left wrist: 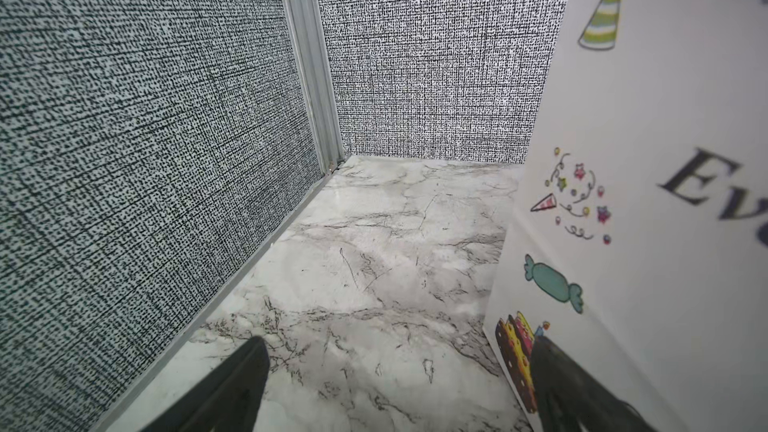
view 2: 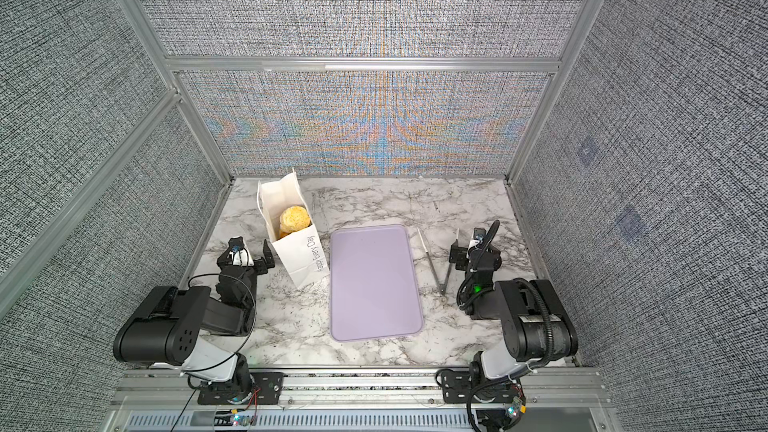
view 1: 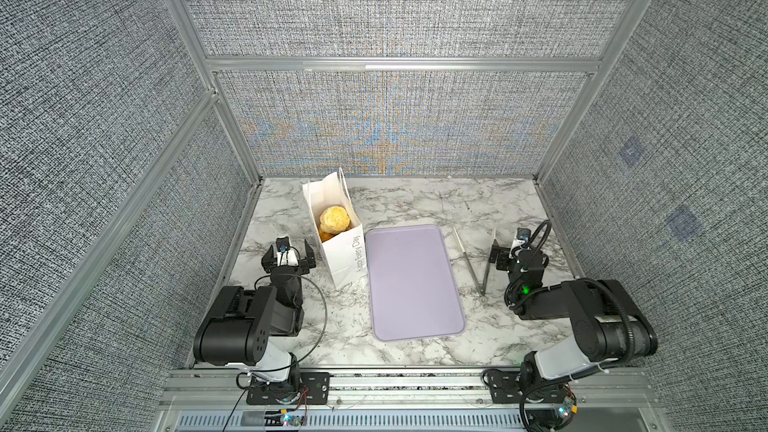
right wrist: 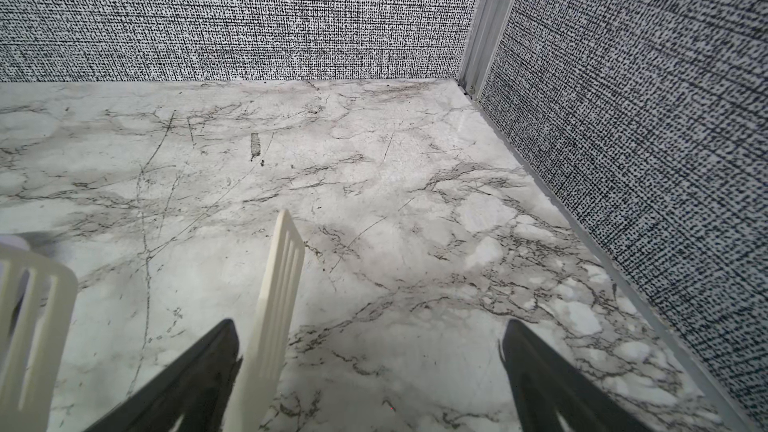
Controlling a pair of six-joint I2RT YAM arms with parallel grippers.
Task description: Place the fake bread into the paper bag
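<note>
The white paper bag (view 1: 343, 255) (view 2: 301, 257) stands upright at the back left of the marble table, its mouth open. Fake bread (view 1: 333, 218) (view 2: 295, 217) fills it: a round yellow bun on top, with orange pieces under it. My left gripper (view 1: 289, 252) (view 2: 245, 254) is open just left of the bag. In the left wrist view the left gripper (left wrist: 399, 367) holds nothing, and one finger (left wrist: 582, 392) is close against the printed bag face (left wrist: 648, 209). My right gripper (view 1: 515, 251) (view 2: 473, 249) (right wrist: 370, 326) is open at the right, low over the table.
A flat lilac tray (view 1: 415, 284) (view 2: 374, 284) lies bare mid-table. Metal tongs (view 1: 478, 263) (view 2: 440, 268) lie open between the tray and the right gripper. One white tong tip (right wrist: 282, 284) stands just inside a right finger. Grey walls close three sides.
</note>
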